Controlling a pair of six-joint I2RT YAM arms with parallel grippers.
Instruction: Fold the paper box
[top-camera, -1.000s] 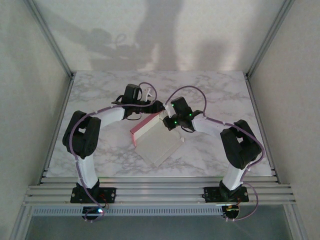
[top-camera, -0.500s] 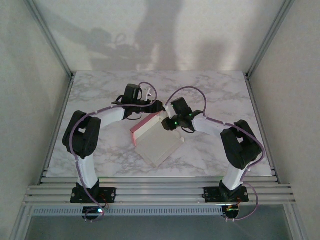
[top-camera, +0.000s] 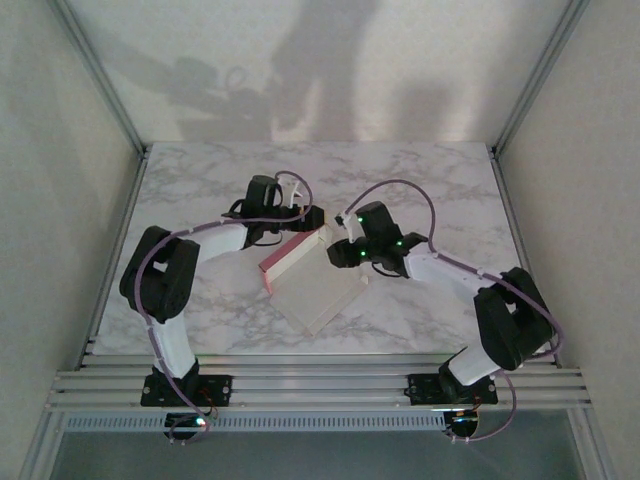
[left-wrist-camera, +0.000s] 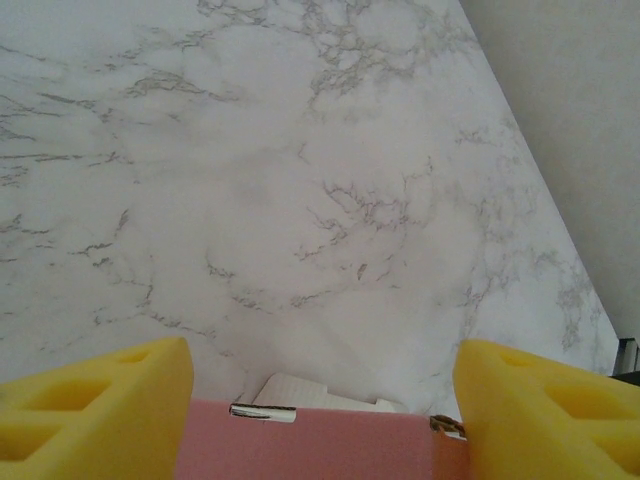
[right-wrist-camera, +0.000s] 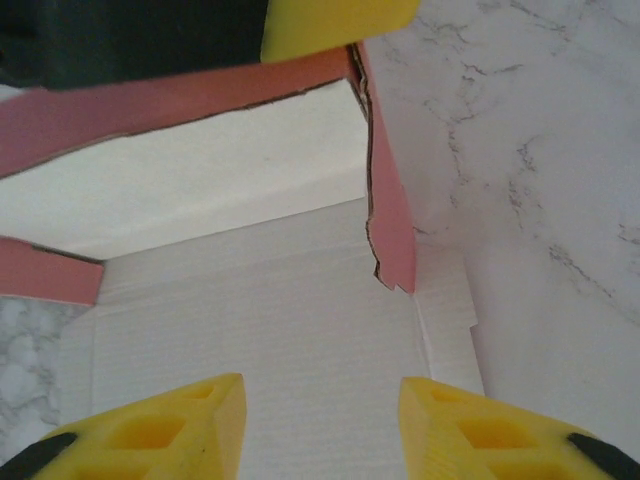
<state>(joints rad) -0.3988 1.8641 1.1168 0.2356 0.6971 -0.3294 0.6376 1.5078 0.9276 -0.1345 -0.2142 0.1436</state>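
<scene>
One paper box (top-camera: 318, 285) lies half-folded at the centre of the marble table (top-camera: 450, 190), beige inside facing up, with a pink wall (top-camera: 290, 255) raised along its upper-left edge. Two grippers meet near its upper corner. The left gripper (left-wrist-camera: 320, 375) stands wide, the pink wall spanning the gap between its fingers. The right gripper (right-wrist-camera: 320, 400) is over the beige floor, moderately spread and holding nothing.

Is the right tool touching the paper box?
Cannot tell. Right wrist view: the right tool is open over the paper box; neither gap nor contact shows.
</scene>
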